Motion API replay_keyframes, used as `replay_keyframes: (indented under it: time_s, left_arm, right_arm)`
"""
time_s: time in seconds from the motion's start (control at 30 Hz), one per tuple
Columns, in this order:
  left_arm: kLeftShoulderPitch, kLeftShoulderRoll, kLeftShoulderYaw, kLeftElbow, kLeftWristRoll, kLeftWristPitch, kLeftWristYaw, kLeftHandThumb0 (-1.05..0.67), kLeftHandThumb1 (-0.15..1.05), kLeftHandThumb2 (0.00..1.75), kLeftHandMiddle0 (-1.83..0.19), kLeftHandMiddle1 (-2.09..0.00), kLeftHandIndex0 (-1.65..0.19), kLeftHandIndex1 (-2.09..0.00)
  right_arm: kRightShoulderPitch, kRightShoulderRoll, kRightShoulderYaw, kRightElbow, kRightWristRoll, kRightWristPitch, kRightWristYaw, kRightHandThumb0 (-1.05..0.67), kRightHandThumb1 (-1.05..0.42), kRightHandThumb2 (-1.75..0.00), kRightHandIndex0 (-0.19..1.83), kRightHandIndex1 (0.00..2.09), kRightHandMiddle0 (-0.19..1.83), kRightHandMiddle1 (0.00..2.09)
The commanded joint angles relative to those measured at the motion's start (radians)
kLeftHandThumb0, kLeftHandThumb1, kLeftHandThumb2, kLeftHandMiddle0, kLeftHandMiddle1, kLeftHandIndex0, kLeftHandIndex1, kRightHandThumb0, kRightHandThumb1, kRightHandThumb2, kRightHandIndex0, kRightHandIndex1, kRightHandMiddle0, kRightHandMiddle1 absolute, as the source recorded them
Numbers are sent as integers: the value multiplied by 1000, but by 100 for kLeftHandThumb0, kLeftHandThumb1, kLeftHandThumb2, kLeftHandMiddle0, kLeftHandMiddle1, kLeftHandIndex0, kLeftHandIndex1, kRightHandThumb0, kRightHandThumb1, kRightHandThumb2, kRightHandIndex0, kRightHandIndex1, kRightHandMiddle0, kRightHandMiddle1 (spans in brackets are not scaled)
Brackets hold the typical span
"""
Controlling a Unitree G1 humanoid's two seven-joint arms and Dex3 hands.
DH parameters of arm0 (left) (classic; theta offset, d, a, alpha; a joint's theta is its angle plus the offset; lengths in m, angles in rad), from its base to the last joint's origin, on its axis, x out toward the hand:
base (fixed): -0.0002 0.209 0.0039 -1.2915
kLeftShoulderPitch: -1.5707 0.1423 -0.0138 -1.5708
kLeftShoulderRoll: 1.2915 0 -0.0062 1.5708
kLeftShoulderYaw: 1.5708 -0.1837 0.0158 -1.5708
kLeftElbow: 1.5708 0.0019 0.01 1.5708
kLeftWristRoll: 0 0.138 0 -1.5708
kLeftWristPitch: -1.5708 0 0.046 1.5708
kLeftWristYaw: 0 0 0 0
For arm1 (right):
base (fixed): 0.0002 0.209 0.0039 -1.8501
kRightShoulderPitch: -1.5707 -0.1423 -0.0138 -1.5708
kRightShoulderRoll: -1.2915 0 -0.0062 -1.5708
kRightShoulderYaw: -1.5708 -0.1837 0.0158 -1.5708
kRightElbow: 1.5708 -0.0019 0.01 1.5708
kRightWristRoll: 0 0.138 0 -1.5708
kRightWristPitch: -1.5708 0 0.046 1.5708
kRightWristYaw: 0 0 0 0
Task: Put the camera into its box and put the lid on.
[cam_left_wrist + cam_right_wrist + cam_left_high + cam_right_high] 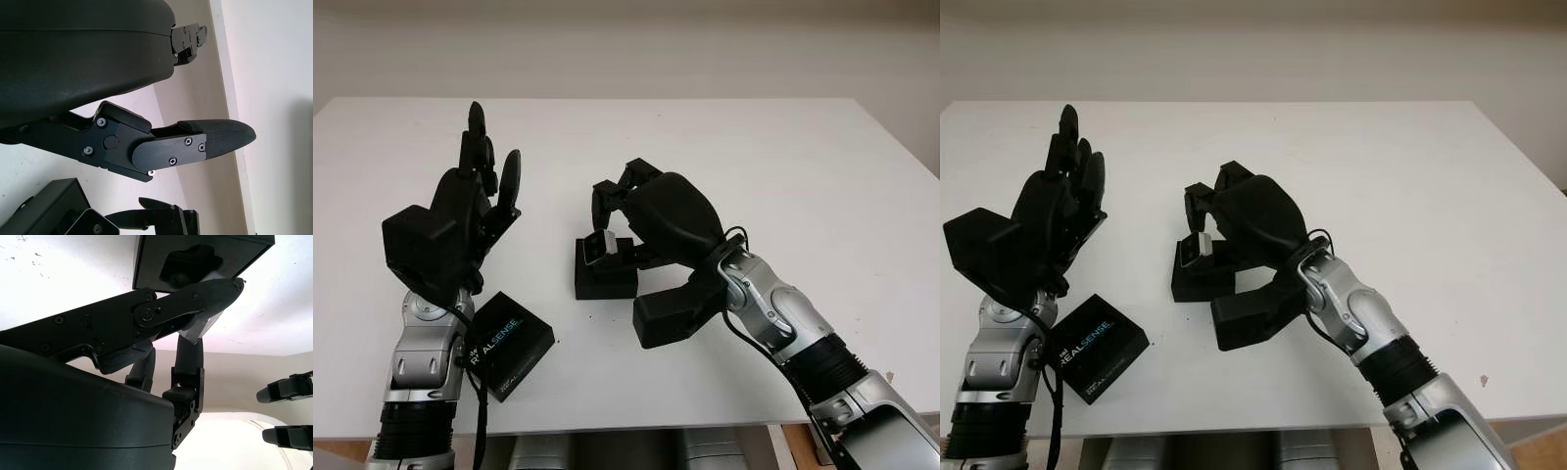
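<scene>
1. The right hand [607, 211] is hovering over the small open black cardboard box [604, 277] at the middle of the white table [783, 176], its fingers [215, 291] clenched around the small silver-grey, bar-shaped camera [600, 246].
2. The camera is sitting just above the box's open top, between the fingertips, with the box's moulded black insert directly beneath it in the right wrist view; whether its underside is already touching the insert cannot be told.
3. The camera's long axis appears to be running roughly across the box, tilted rather than level, so the coming move probably calls for lowering it straight down and levelling it into the recess.
4. The camera is showing a pale metallic face with a darker front; finer detail is too small to make out.
5. The flat black lid printed "REALSENSE" [512, 344] is lying on the table near the front edge, well apart from the box and beside the left wrist.
6. The left hand [475, 191] is raised above the table to the left of the box, open and holding nothing; it is the nearer hand to the lid.
</scene>
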Motion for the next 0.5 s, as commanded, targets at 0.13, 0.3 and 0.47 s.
replay_keyframes:
  time_s: [0.13,0.3,0.47]
  left_arm:
    - [-8,7,2,-22,-2,-1,-2,-79,105,59,19,0,19,0]
    - [-4,9,2,-24,3,-2,-1,-79,105,59,19,0,19,0]
    - [-3,12,4,-25,-5,6,-6,-78,105,60,19,0,19,0]
  right_arm:
    - [9,18,-21,32,26,8,-21,-41,-104,-6,15,128,42,170]
    - [22,74,-75,112,161,-9,-37,-38,-104,-6,15,119,39,194]
    - [16,111,-122,209,272,-53,-60,-38,-103,-5,24,88,39,207]
